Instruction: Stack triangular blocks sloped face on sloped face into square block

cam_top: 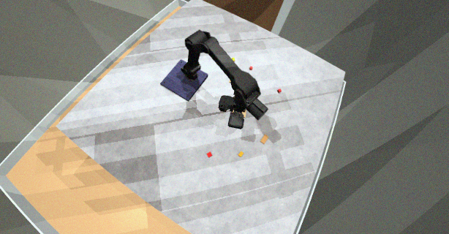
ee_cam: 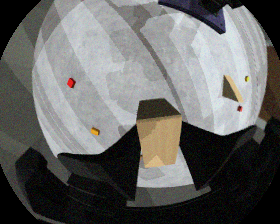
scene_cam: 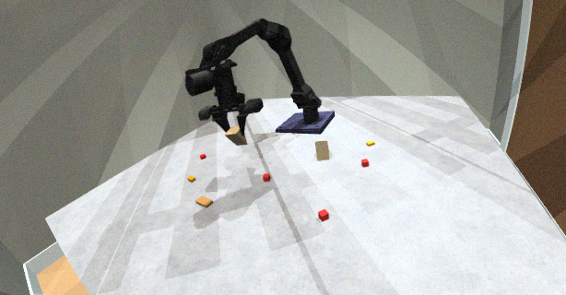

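Nearest me on the pale, streaky surface [cam_top: 190,142] [scene_cam: 392,234] [ee_cam: 106,60] is a small red cube [scene_cam: 324,215], with a flat orange slab [cam_top: 264,139] [scene_cam: 204,201] off to one side (neither, I'd say, has any part in this job). Beyond them, up in the air, the black fingers [cam_top: 239,114] [scene_cam: 235,125] stand partly open, closed firmly against a tan wooden triangular block [scene_cam: 236,135] [ee_cam: 161,140]. They press it from two opposite sides, presumably so that its sloped face stays free to meet its partner. It hangs tilted, apart from the surface; whether that slope already faces down I cannot tell.

Farther back, the other tan triangular block [scene_cam: 322,150] [ee_cam: 232,90] stands on the surface, in front of the dark blue base plate [cam_top: 172,84] [scene_cam: 286,128] [ee_cam: 213,22]. It is to be the lower half, I take it, so the arm should carry its load over there, turn it to match the slope and come down gently. Too hard a touch could push that block along, and a skewed one would leave the ends uneven.
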Controlling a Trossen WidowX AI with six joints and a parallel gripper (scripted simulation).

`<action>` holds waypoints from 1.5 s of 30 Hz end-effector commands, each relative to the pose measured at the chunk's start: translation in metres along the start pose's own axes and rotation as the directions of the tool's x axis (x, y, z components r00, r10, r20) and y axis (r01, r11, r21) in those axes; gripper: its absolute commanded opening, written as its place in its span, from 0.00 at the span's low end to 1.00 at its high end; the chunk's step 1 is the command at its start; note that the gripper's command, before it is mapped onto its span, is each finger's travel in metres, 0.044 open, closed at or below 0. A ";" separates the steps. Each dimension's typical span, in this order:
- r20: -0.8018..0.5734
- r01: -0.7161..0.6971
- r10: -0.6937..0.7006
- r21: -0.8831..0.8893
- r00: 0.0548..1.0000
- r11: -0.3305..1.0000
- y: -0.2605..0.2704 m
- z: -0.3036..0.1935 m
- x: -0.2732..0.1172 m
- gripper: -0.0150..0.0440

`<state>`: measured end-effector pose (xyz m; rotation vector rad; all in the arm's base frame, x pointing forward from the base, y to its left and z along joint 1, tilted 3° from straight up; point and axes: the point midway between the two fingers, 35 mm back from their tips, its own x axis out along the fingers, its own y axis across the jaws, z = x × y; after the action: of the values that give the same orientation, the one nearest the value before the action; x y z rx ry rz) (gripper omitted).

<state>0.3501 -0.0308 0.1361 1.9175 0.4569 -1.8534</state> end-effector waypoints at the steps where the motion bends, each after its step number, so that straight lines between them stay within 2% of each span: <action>1: 0.009 -0.012 0.011 0.049 1.000 0.999 0.002 -0.001 -0.003 0.25; 5: 0.009 -0.011 0.011 0.026 1.000 1.000 0.001 -0.001 -0.003 0.25; 13: 0.008 -0.007 0.009 -0.244 1.000 0.970 -0.013 -0.004 -0.007 0.25; 21: 0.007 -0.002 0.006 -0.500 1.000 0.866 -0.028 -0.006 -0.011 0.25; 32: 0.005 0.002 0.003 -0.785 1.000 0.619 -0.049 -0.007 -0.017 0.25; 45: 0.005 0.005 0.000 -0.977 1.000 0.215 -0.072 -0.007 -0.023 0.25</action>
<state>0.3223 0.0327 0.1536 1.0054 1.2315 -1.0300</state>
